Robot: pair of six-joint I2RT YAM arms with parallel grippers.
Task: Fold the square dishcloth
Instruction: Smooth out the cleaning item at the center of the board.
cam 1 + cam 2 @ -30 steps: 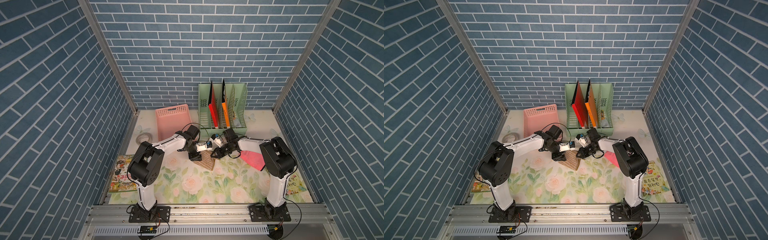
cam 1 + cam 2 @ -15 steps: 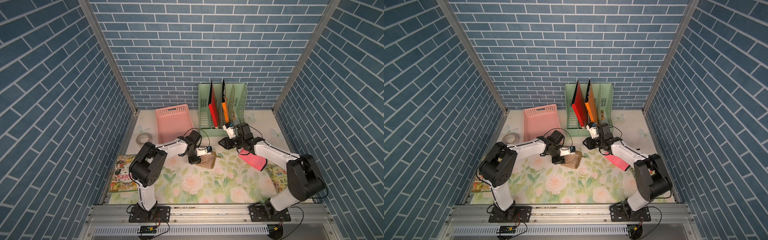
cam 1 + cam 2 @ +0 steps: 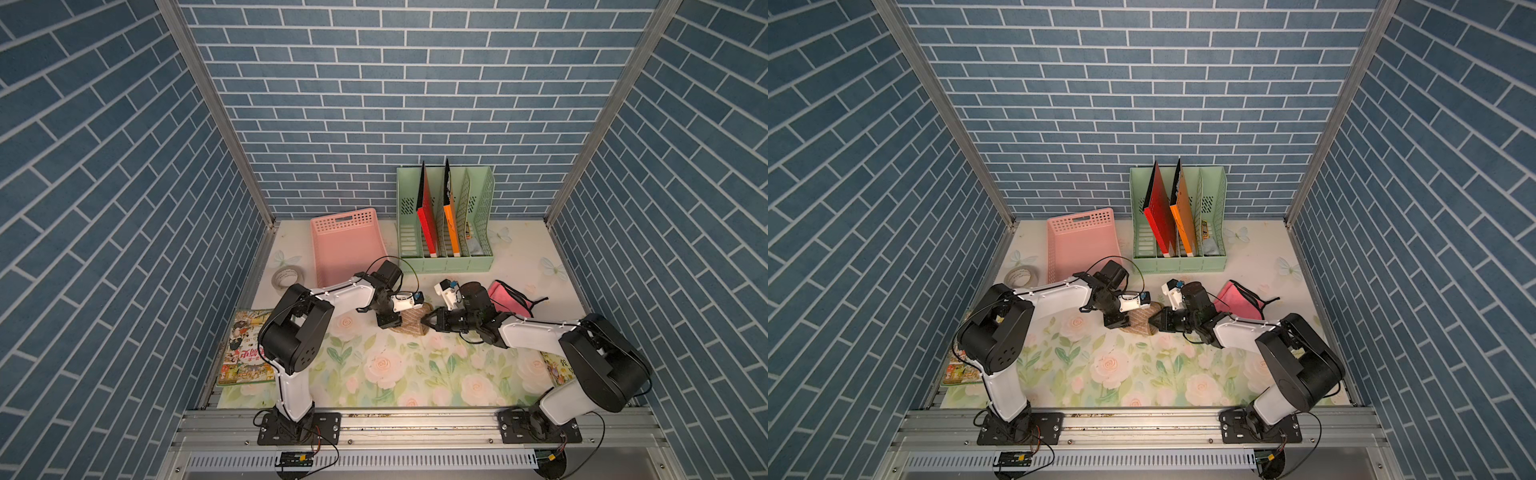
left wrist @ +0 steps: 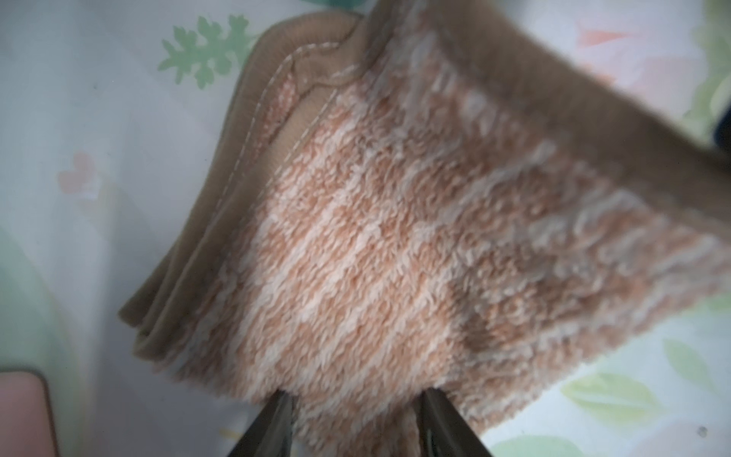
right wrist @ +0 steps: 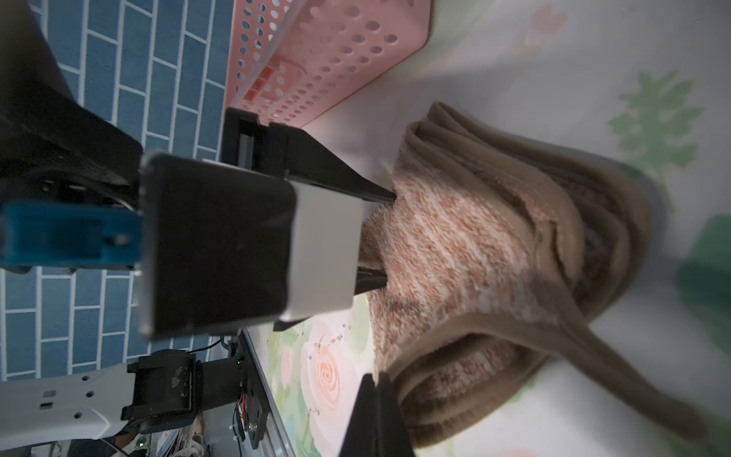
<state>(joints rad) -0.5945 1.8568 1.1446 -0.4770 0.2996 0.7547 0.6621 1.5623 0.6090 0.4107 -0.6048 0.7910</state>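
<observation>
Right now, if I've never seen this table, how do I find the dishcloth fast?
Find the green file rack at the back wall, then come forward to where the left gripper and right gripper meet. The dishcloth is the small folded bundle between them: fuzzy, striped tan and cream with a brown border, unlike the plain pink cloth nearby.

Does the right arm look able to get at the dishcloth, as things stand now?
Probably yes: the right gripper, shut, sits right at one side of the dishcloth, while the left gripper grips the opposite side, so nothing stands between.
</observation>
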